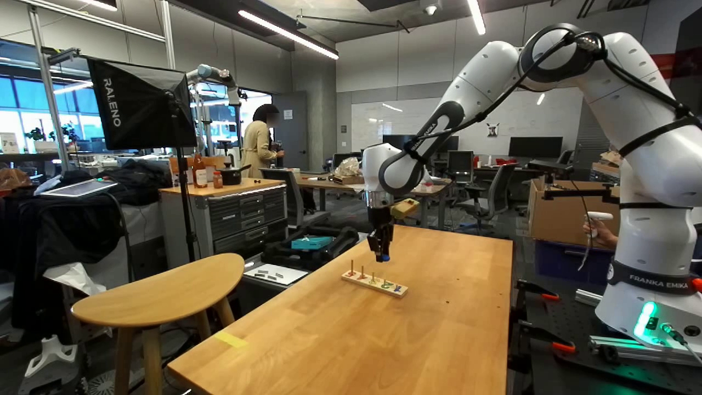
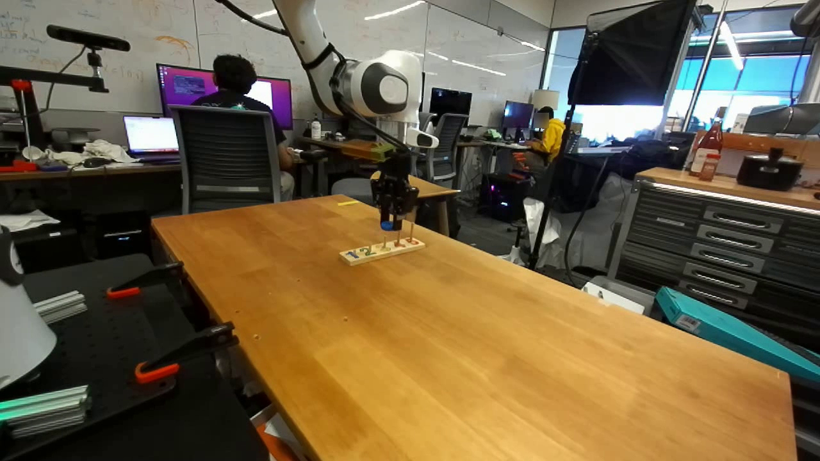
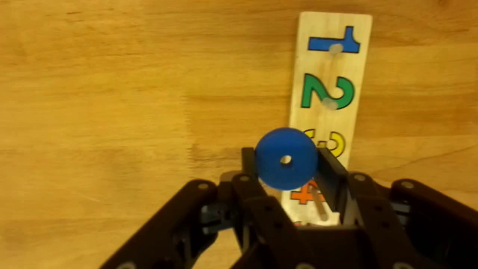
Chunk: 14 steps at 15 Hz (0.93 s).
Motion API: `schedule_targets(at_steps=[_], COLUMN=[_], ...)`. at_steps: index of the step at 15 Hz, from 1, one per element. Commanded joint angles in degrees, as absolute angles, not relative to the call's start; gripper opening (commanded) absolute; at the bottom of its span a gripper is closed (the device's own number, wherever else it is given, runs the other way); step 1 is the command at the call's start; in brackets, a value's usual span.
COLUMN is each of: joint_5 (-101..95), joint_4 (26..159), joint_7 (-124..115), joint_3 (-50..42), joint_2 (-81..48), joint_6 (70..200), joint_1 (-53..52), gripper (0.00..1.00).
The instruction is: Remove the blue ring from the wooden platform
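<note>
Holding the blue ring (image 3: 286, 144) above the numbered wooden peg board (image 3: 347, 65), apparently clear of its pegs (image 3: 319, 205), your Robotiq gripper (image 3: 286, 160) has its jaws clamped on the ring's rim; your removal looks nearly complete, with only placement beside the board left.

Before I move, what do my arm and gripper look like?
The arm is white and rounded, with dark grey joint covers, black cables strapped along it, and FRANKA EMIKA on the base's dark band. The gripper is black, with two jointed fingers.
</note>
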State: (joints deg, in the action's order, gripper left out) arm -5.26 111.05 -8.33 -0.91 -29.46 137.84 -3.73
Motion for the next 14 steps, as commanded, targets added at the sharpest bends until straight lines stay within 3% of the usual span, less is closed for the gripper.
schedule_targets(at_steps=[1, 10, 11, 12, 14], joint_5=[-6.0, -5.3, -5.4, -5.1, -4.5], joint_4=[108.2, 106.9, 108.7, 109.0, 112.4], joint_7=[-9.8, -9.2, -9.9, -9.6, -9.0], joint_3=[-4.6, -6.9, -6.9, -6.5, -4.8], joint_2=[-30.4, -36.5, -36.1, -35.9, -31.5], joint_6=[136.1, 136.1, 136.9, 136.8, 137.1], joint_1=[-2.4, 1.5, 1.0, 1.0, 0.0], gripper=[0.21, 0.21, 0.68, 0.69, 0.83])
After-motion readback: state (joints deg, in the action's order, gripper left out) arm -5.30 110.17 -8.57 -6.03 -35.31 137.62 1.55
